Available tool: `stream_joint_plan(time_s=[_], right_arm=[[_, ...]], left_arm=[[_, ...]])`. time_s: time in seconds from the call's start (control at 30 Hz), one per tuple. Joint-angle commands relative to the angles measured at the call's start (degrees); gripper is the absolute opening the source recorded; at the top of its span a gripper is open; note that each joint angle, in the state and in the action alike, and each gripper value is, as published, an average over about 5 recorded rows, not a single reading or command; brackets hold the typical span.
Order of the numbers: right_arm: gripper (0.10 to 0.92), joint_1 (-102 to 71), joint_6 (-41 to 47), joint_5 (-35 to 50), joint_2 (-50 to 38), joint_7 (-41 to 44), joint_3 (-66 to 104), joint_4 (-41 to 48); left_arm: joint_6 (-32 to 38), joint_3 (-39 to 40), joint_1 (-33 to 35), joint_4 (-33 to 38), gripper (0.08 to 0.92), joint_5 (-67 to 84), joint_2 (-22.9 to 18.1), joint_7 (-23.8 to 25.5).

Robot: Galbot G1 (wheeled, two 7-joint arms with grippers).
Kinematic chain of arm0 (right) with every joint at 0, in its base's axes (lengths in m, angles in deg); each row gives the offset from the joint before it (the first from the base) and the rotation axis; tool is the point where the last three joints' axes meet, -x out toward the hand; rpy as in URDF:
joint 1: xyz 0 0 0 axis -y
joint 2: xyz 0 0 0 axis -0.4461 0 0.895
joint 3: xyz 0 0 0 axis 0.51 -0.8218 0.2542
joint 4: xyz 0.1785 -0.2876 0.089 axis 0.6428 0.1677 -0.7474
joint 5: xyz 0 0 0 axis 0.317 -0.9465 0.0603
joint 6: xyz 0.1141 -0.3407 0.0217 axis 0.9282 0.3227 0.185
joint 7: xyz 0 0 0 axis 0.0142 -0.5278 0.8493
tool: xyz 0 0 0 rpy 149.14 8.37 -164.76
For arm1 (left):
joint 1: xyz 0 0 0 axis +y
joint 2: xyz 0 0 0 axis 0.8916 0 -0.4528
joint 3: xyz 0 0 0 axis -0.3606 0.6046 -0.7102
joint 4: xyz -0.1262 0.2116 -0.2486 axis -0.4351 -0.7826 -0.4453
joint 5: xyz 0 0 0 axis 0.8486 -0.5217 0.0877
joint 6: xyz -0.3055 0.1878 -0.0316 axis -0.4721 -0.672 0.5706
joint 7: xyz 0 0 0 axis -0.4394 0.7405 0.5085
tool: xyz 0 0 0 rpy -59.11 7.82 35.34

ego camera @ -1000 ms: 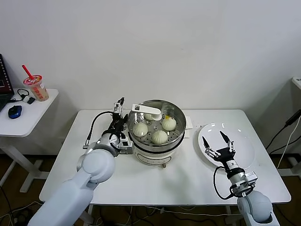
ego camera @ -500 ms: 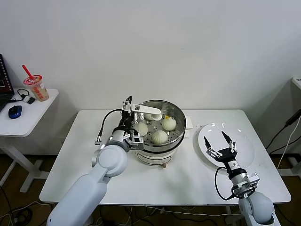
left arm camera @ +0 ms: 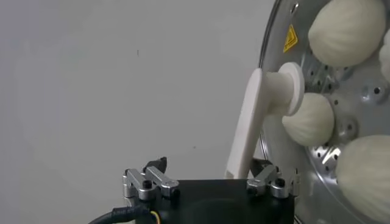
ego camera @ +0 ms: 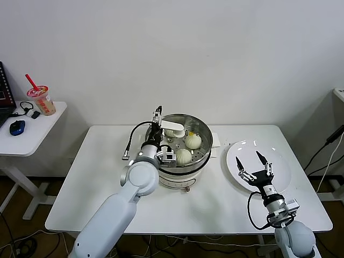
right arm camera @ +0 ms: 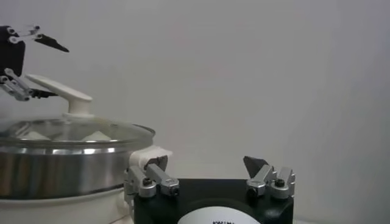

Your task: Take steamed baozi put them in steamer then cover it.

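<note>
The steamer (ego camera: 180,161) stands mid-table with the clear glass lid (ego camera: 188,134) resting on it. Through the glass I see four baozi (ego camera: 193,141) on the perforated tray, also in the left wrist view (left arm camera: 308,119). My left gripper (ego camera: 159,121) is open at the outer end of the lid's white handle (ego camera: 173,127). That handle's tip (left arm camera: 241,164) lies between the open fingers, close to one of them. My right gripper (ego camera: 252,164) hangs open and empty over the white plate (ego camera: 279,161). The right wrist view shows the steamer (right arm camera: 61,164), the lid's handle (right arm camera: 61,91) and the left gripper (right arm camera: 33,67) beyond.
The bare plate lies right of the steamer on the white table (ego camera: 215,204). A small side table at the far left carries a drink cup (ego camera: 41,99) and a mouse (ego camera: 17,127). A black cable (ego camera: 134,137) loops off my left wrist.
My left gripper has moved from the steamer's left side rightward to the end of the lid handle, staying open. The right gripper has barely shifted over the plate.
</note>
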Motion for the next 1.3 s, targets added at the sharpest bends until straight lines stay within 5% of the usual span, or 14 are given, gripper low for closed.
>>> stream_joint_plan(time_s=[0.03, 0.2, 0.87, 1.3], right_arm=[[0.823, 0.0, -0.1, 0.0, 0.1, 0.1, 0.2, 0.1], [0.823, 0.2, -0.1, 0.0, 0.3, 0.2, 0.2, 0.3], [0.823, 1.2, -0.5, -0.3, 1.1, 1.0, 0.5, 2.1], [0.823, 2.1, -0.4, -0.5, 0.8, 1.2, 0.4, 2.9]], left_arm=[[1.8, -0.5, -0.6, -3.7, 0.823, -3.6, -2.3, -0.8], [3.0, -1.9, -0.3, -4.8, 0.771, -4.6, -2.0, -0.6], [5.2, -3.1, 1.8, -4.3, 0.206, -7.3, -2.2, -1.9], [7.6, -3.4, 1.6, -0.4, 0.179, -8.8, -0.4, -3.0]])
